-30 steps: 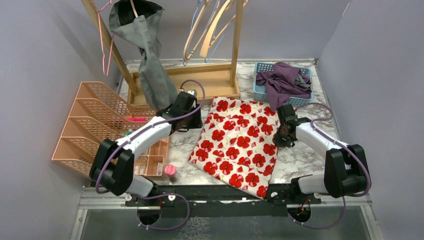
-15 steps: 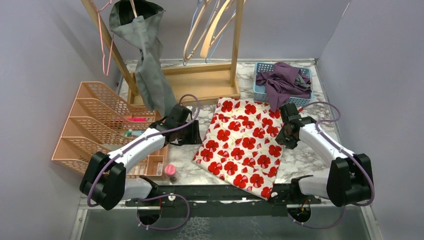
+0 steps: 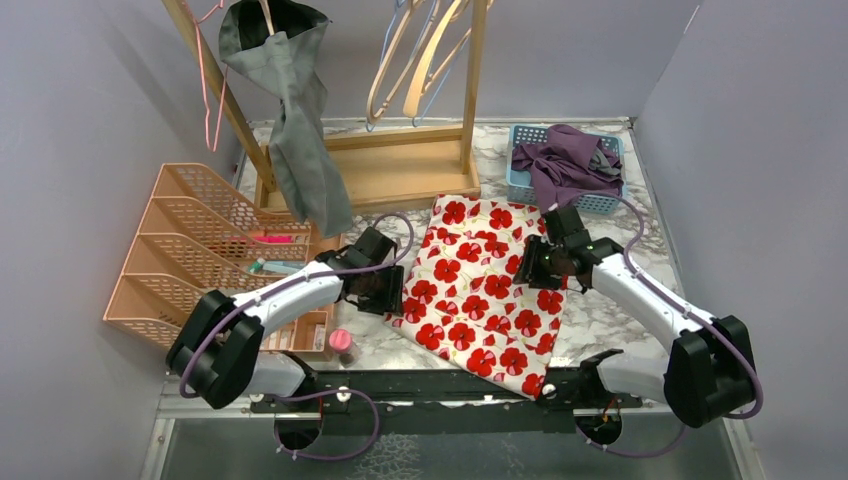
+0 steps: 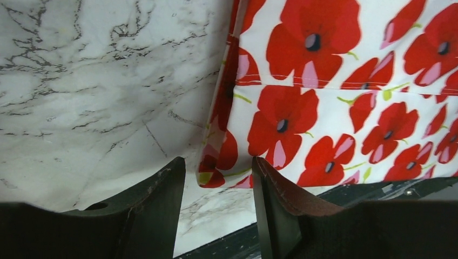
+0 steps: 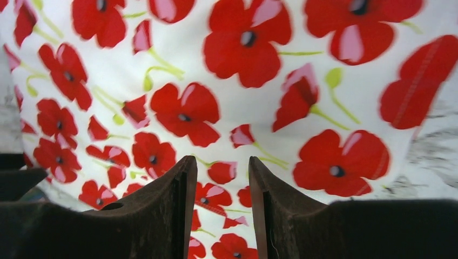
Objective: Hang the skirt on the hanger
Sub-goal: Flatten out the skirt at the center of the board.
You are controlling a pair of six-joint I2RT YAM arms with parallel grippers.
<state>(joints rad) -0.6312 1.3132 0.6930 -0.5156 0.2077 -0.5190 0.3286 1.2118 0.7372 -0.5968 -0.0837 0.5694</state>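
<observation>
The skirt [image 3: 480,295], white with red poppies, lies flat on the marble table. My left gripper [image 3: 393,295] is at its left corner. In the left wrist view the skirt's [image 4: 335,91] folded corner sits in the gap of the open left gripper [image 4: 219,164], and neither finger presses on it. My right gripper [image 3: 537,262] hovers over the skirt's right side. In the right wrist view the right gripper [image 5: 222,162] is open with only the skirt's cloth [image 5: 243,81] beneath. Wooden hangers [image 3: 420,60] hang on the rack at the back.
A grey garment [image 3: 300,140] hangs from the wooden rack [image 3: 400,175]. A peach mesh organizer [image 3: 200,260] stands at the left. A blue basket [image 3: 520,185] of purple clothes is at the back right. A small pink-capped bottle [image 3: 341,343] stands near the front edge.
The right gripper has opened, let go of the skirt's right edge and moved left over the cloth. The left gripper slid nearer along the left edge to the corner.
</observation>
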